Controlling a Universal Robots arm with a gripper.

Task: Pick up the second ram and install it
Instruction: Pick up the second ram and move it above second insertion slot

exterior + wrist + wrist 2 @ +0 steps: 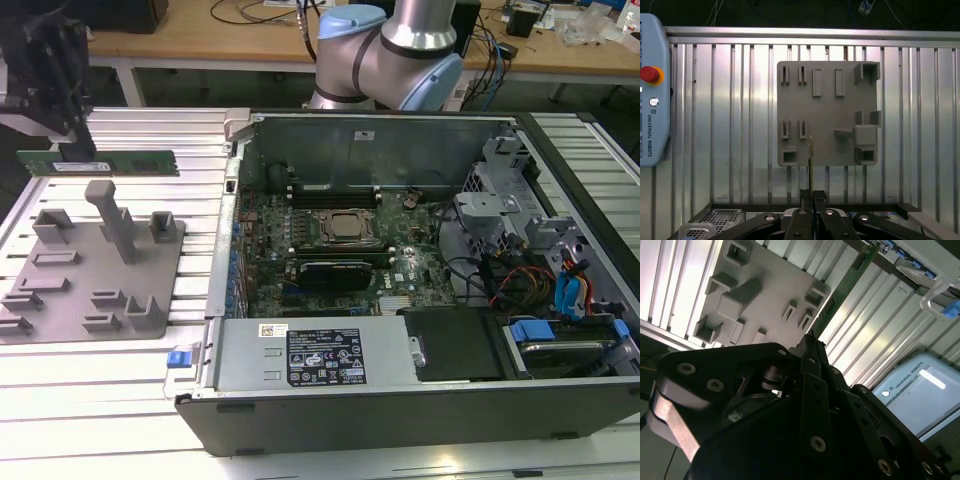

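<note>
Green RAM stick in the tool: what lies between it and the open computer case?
In the exterior view, only bare ribbed metal table separates the green RAM stick, clamped in the tool, from the open black computer case.

Shiny ribbed metal table [90, 390], matt grey plastic holder plate [60, 285], green PCB second ram [130, 162].

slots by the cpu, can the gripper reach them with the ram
Probably yes: the case is open on top and nothing covers the slots. The gripper holds the ram off to the exterior view's left.
</note>
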